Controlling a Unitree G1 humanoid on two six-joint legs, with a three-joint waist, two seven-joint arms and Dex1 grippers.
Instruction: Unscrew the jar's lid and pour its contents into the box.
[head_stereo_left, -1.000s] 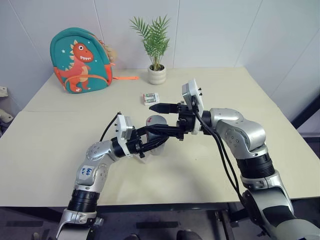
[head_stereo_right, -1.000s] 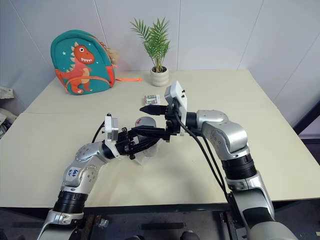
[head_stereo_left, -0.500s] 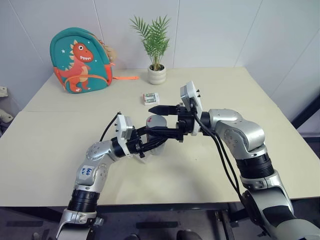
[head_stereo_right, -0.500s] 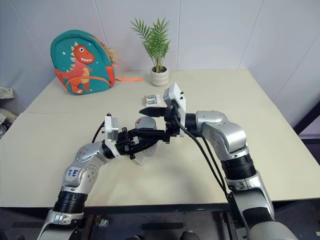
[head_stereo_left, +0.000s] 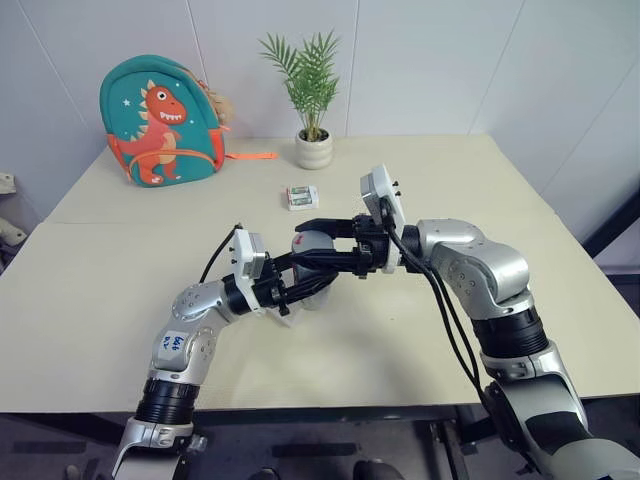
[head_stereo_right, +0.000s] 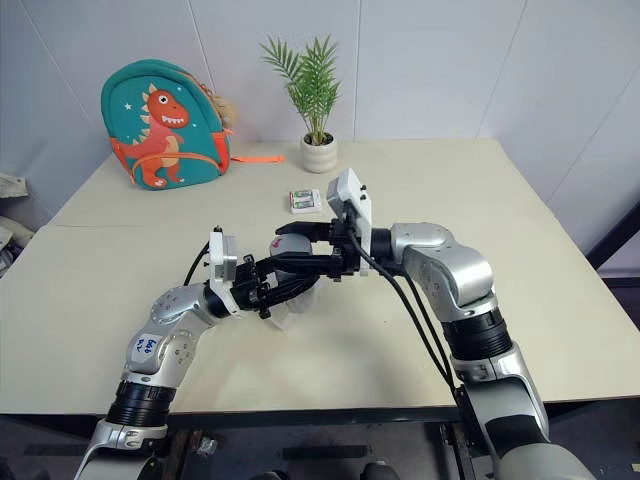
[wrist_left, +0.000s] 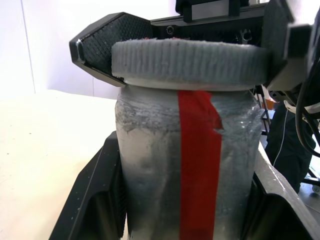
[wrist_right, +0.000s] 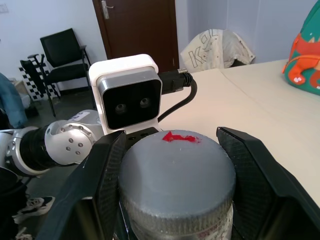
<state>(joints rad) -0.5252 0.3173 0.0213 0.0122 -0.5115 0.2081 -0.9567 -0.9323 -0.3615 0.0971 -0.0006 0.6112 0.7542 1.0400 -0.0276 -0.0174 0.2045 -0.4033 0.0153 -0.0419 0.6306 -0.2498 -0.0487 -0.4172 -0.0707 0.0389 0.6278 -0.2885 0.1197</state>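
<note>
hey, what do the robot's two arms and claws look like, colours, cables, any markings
Both arms are silver-grey metal with black ribbed joint rings. Each wrist carries a white boxy camera block. The left claw and right claw have black fingers with dimpled inner pads. Black cables loop along both forearms. The left arm has a small white sticker with blue writing.

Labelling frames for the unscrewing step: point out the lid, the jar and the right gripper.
lid (wrist_right: 176, 172), right wrist view, flat grey top.
jar (wrist_left: 150, 170), left wrist view, grey wall beside the red stripe.
right gripper (wrist_right: 177, 187), right wrist view, midway between its fingertips.

Silver arms, black cables, black-fingered right tool (head_stereo_left: 322, 237).
</note>
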